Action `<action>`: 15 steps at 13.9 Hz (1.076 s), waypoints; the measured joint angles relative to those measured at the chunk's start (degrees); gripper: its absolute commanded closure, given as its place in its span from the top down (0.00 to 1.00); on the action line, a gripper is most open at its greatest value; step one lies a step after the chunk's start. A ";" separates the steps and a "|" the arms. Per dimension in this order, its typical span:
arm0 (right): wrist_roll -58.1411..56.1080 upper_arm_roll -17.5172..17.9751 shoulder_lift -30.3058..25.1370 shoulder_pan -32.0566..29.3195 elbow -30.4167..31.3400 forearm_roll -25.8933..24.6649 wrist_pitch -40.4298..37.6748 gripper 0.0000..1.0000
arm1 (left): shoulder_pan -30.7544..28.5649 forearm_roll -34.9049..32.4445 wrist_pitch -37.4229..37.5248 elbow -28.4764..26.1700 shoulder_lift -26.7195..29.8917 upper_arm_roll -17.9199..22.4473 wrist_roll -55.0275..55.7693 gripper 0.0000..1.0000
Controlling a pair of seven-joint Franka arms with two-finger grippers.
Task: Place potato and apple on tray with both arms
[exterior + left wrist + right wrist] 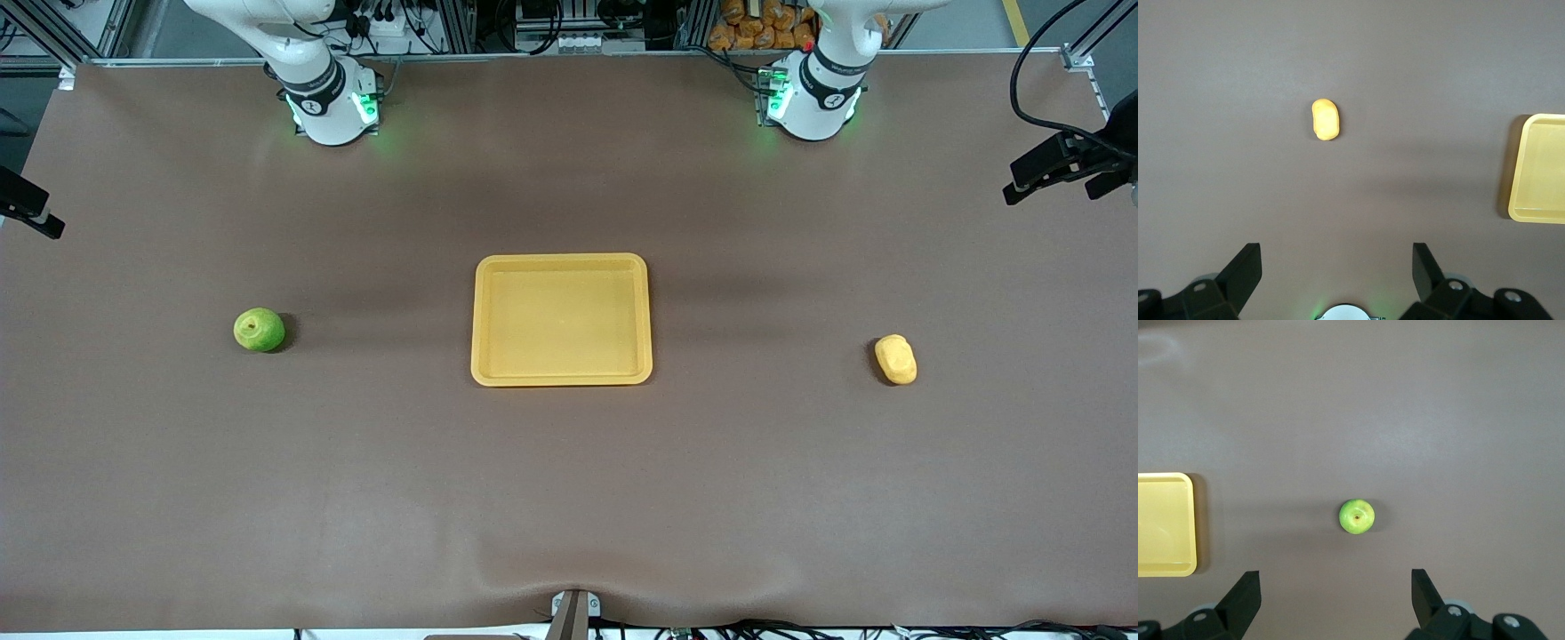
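The yellow-orange tray point(561, 263) lies empty at the middle of the table. The green apple point(259, 330) sits on the table toward the right arm's end; it also shows in the right wrist view point(1357, 517). The yellow potato point(895, 359) lies toward the left arm's end, also in the left wrist view point(1325, 119). My left gripper point(1337, 259) is open and empty, high over bare table near its base. My right gripper point(1336, 585) is open and empty, high over bare table near its base. Both hands are at the edges of the front view.
The tray's edge shows in the left wrist view point(1538, 170) and in the right wrist view point(1168, 523). My black grippers hang at the table's ends. Brown table cloth point(569, 498) covers the table.
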State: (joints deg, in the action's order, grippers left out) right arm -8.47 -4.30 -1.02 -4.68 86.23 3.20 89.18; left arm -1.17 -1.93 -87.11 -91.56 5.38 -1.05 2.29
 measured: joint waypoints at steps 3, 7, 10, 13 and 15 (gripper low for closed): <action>0.00 0.01 0.02 0.00 0.00 0.03 0.03 1.00 | -1.17 0.00 0.05 -0.01 -0.23 0.01 -0.13 1.00; 0.00 0.07 0.20 0.03 0.00 0.05 0.26 1.00 | -1.70 0.00 0.05 -0.01 -0.28 0.00 -0.17 1.00; 0.00 0.10 0.71 0.06 0.00 0.05 0.72 1.00 | -1.70 0.00 0.16 -0.13 -0.35 -0.01 -0.17 1.00; -0.02 0.24 0.88 0.73 0.00 0.03 0.72 1.00 | -1.70 0.00 0.25 -0.72 -1.11 -0.03 -0.17 1.00; -0.01 0.26 0.91 0.95 0.00 0.02 0.72 1.00 | -1.71 0.00 0.18 -1.21 -1.94 -0.03 -0.17 1.00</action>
State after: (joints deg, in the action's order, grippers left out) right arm -8.48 -4.04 -0.11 -3.73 86.23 3.22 89.90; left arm -2.88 -1.93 -86.94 -92.77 3.44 -1.08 2.12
